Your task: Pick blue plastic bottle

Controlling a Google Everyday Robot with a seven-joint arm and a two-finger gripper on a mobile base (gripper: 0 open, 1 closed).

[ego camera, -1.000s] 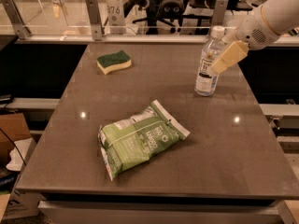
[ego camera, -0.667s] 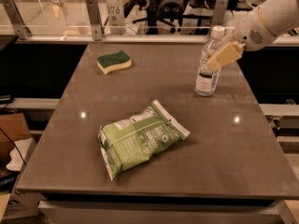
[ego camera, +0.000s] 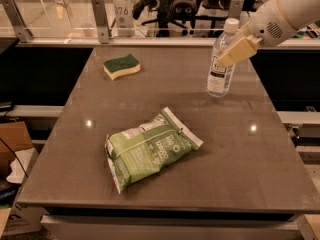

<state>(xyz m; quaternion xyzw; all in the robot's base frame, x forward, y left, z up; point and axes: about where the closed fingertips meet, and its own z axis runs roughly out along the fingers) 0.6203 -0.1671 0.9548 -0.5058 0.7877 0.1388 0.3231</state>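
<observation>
The blue plastic bottle is a slim clear bottle with a white cap and a white label. It is upright at the far right of the dark table. My gripper comes in from the upper right on a white arm. One tan finger lies across the front of the bottle's upper body; the other finger is hidden behind the bottle. The gripper is closed on the bottle just below its neck, and the base sits at or barely above the tabletop.
A green chip bag lies in the middle of the table. A yellow-and-green sponge lies at the far left. A glass rail with metal posts runs behind the table. A cardboard box is on the floor at left.
The gripper has slid left onto the bottle's upper body. The bottle now stands a little higher in view. The sponge and bag have not moved.
</observation>
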